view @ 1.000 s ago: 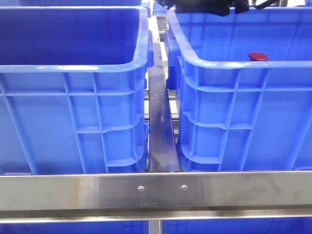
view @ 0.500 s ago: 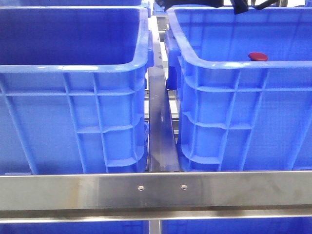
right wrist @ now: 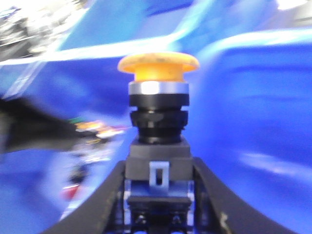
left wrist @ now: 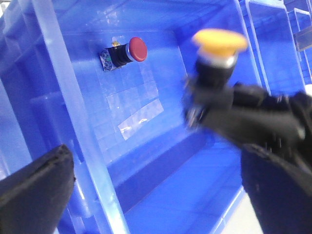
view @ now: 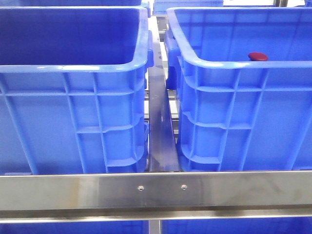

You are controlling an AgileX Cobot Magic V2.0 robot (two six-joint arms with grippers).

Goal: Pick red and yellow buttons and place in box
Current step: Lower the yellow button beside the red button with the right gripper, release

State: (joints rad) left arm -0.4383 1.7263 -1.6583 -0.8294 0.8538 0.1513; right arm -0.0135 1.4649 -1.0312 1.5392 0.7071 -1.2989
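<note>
Two alike blue crates stand side by side, the left crate [view: 73,68] and the right crate [view: 234,63]. The red button [view: 258,56] lies inside the right crate; in the left wrist view it [left wrist: 131,50] stands upright in the crate. My right gripper [right wrist: 158,170] is shut on the black body of the yellow button [right wrist: 158,66], cap pointing away from the wrist. In the left wrist view the yellow button [left wrist: 219,41] is held above the crate holding the red button. My left gripper [left wrist: 156,195] is open and empty over a crate rim [left wrist: 73,122]. Neither gripper shows in the front view.
A steel rail [view: 156,190] crosses the front below the crates, and a metal strip [view: 160,131] runs between them. More blue crates stand behind [left wrist: 273,29]. Clear tape patches [left wrist: 139,117] lie on the crate floor.
The dark arm seen above the right crate's far edge in the front view has risen out of the frame. The red button has not moved.
</note>
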